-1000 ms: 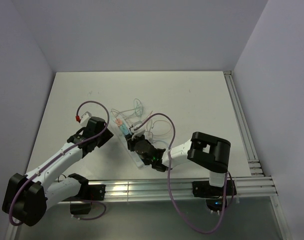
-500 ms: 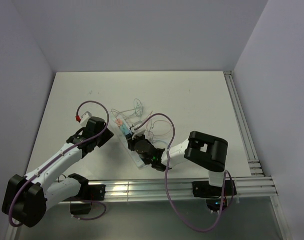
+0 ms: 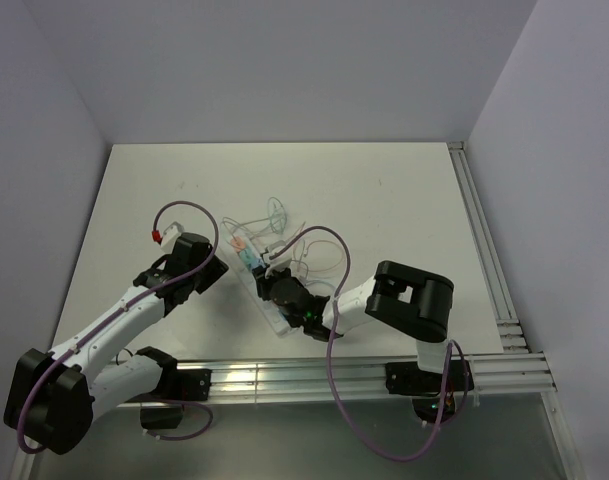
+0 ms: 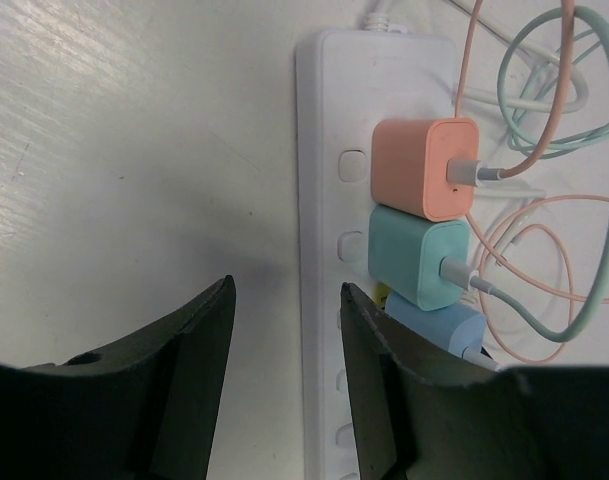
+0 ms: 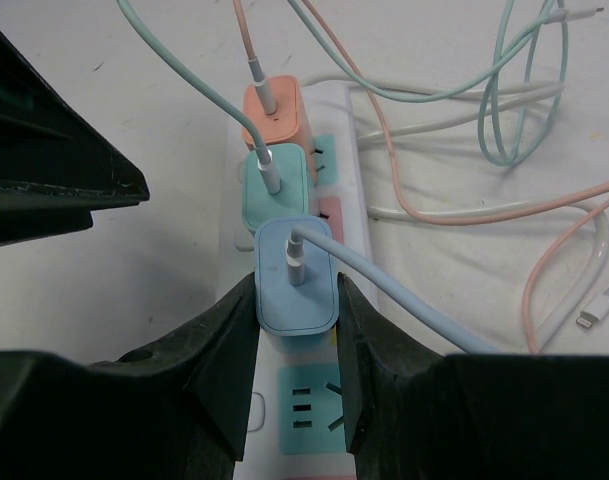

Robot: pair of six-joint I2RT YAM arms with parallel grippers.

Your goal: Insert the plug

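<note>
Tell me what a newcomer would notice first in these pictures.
A white power strip lies mid-table with a row of pastel plugs standing on it: an orange charger, a teal charger and a blue charger. The right gripper is shut on the blue charger, while the left gripper hangs open over the strip's edge. Thin pastel cables sprawl loosely beside the strip.

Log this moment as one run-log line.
right gripper: shut on blue plug, over power strip beside teal plug | left gripper: open at strip's edge | seating: unclear
</note>
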